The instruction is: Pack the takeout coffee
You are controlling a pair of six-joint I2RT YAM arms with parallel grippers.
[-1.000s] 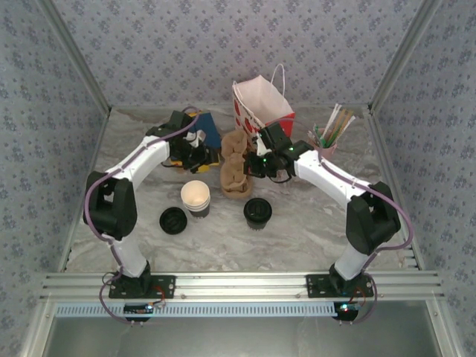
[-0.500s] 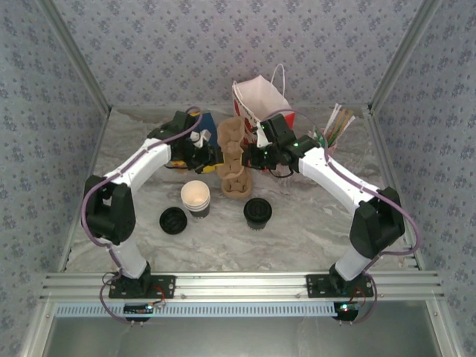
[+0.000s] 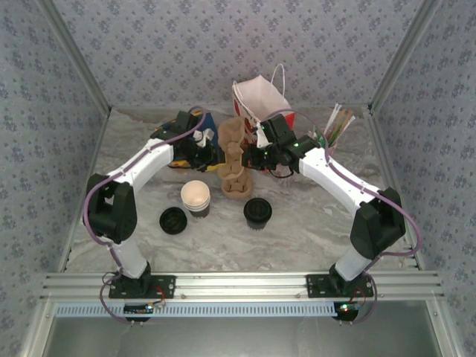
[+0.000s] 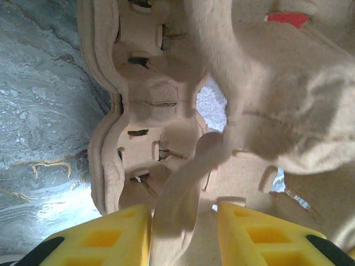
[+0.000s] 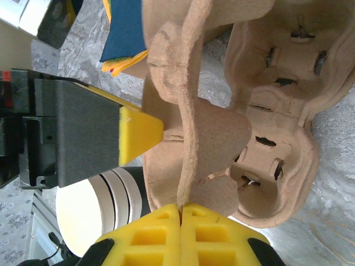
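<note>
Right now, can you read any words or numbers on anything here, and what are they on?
No text here can be read.
The white paper bag: red marks on its sides, too small to tell if they are letters.
The blue and yellow packet: blurred, nothing legible.
The cardboard cup carrier: plain, no print seen.

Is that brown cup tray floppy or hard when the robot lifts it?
Probably stiff: the pulp cup carrier holds its moulded shape with the right fingers pinching one thin edge. Likely light, being thin-walled and hollow. The edge might tear if tugged.
</note>
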